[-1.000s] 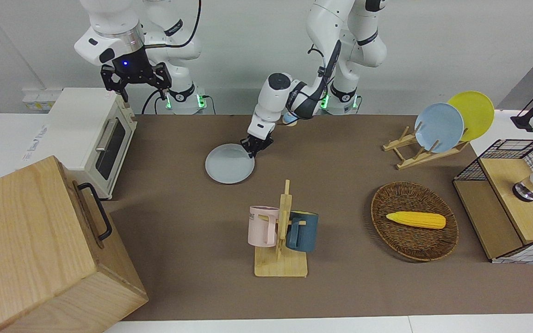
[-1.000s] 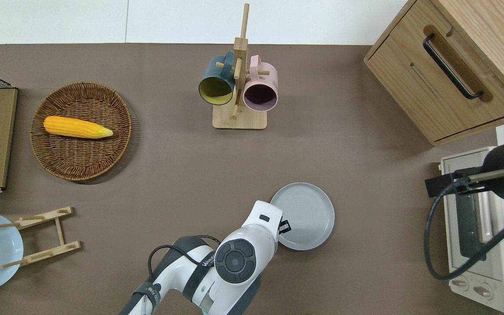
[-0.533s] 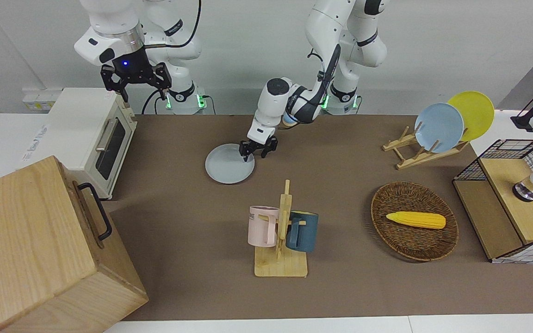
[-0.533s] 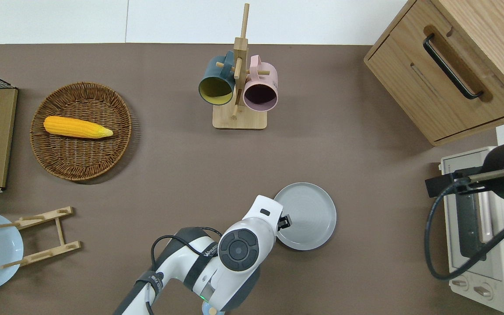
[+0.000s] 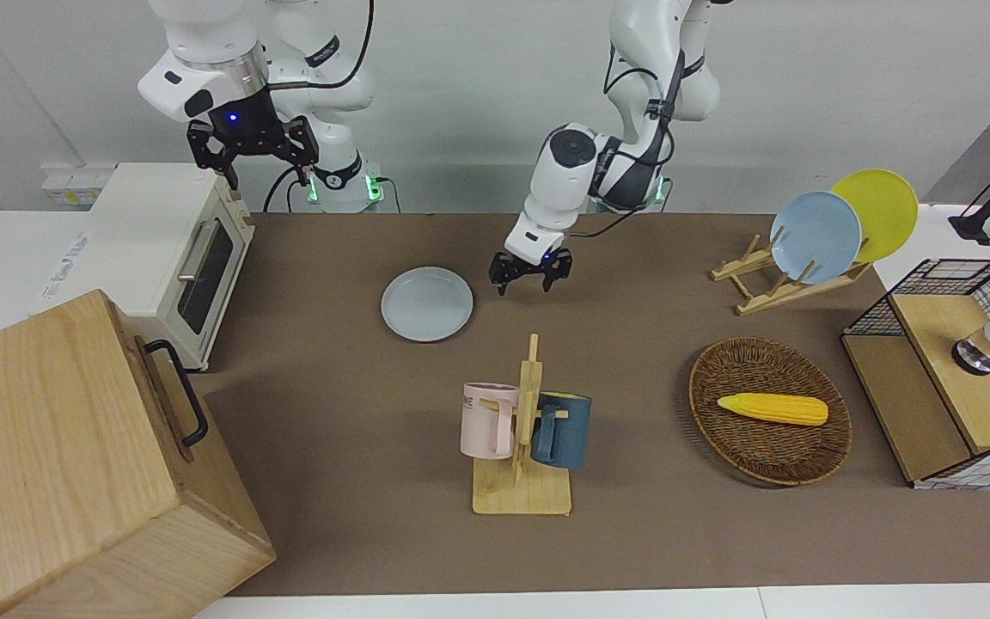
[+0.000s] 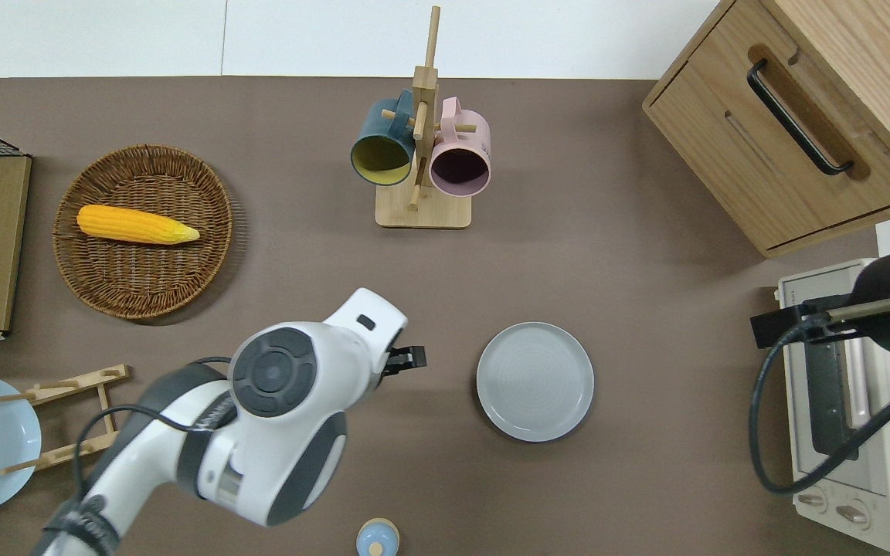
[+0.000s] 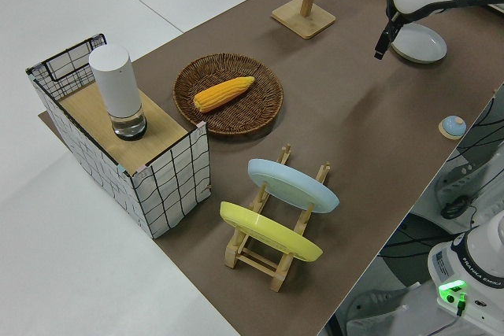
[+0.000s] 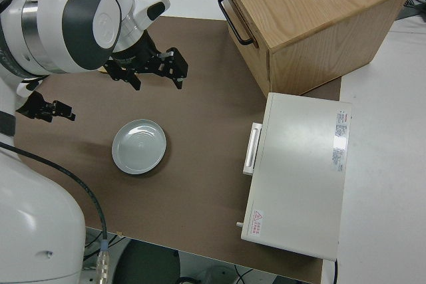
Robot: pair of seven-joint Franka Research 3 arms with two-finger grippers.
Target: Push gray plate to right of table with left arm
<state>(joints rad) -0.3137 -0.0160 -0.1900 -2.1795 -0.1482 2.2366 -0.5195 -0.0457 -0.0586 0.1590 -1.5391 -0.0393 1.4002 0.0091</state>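
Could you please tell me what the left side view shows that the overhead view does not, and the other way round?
Only the left side view shows the white cylinder standing on the wire-sided shelf and the yellow plate in the plate rack. Only the overhead view shows the wooden cabinet, the toaster oven and the parked right arm. Both show the gray plate lying flat on the table, the left gripper open and apart from it toward the left arm's end, the mug rack and the corn in the wicker basket.
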